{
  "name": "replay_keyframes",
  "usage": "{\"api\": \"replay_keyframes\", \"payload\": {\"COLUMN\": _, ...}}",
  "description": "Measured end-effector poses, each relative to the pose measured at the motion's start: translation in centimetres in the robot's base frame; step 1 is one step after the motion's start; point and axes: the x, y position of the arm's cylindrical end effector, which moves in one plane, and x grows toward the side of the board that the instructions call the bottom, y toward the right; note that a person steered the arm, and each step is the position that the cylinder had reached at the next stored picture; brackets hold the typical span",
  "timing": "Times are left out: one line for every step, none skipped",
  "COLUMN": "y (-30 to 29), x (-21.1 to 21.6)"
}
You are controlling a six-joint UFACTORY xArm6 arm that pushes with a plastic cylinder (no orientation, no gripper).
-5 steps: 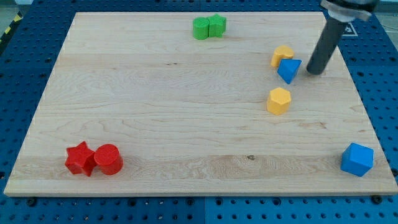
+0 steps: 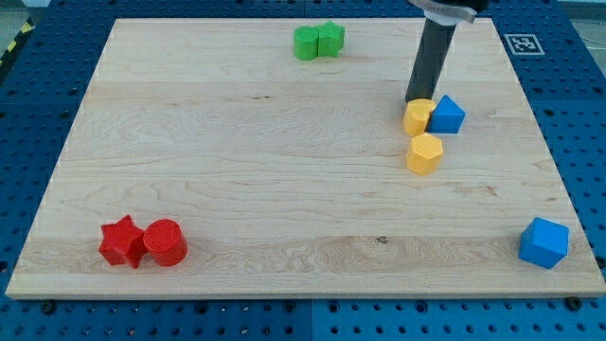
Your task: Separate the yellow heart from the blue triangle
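My tip [image 2: 418, 100], bare and holding nothing, touches the yellow heart [image 2: 418, 117] from the view's top; the blue triangle [image 2: 447, 115] adjoins the heart's right side.

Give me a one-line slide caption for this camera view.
My tip rests against the yellow heart, still touching the blue triangle.

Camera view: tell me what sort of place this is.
Most likely a robotics lab bench. A wooden board lies on a blue perforated mounting table, a printed marker tag sits at the board's top right corner, and my tip touches the yellow heart among small coloured blocks.
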Motion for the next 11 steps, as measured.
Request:
{"api": "replay_keyframes", "payload": {"y": -2.1, "x": 1.2}}
{"api": "replay_keyframes", "payload": {"y": -1.5, "x": 1.9}}
{"api": "replay_keyframes", "payload": {"y": 1.5, "x": 1.9}}
{"api": "replay_keyframes", "payload": {"y": 5.1, "x": 2.0}}
{"api": "replay_keyframes", "payload": {"y": 7.3, "x": 4.2}}
{"api": "replay_keyframes", "payload": {"y": 5.6, "x": 4.4}}
{"api": "replay_keyframes", "payload": {"y": 4.3, "x": 0.8}}
{"api": "replay_keyframes", "payload": {"y": 6.0, "x": -0.7}}
{"api": "replay_keyframes", "payload": {"y": 8.6, "x": 1.9}}
{"api": "replay_keyframes", "payload": {"y": 9.4, "x": 6.6}}
{"api": "replay_keyframes", "payload": {"y": 9.4, "x": 9.8}}
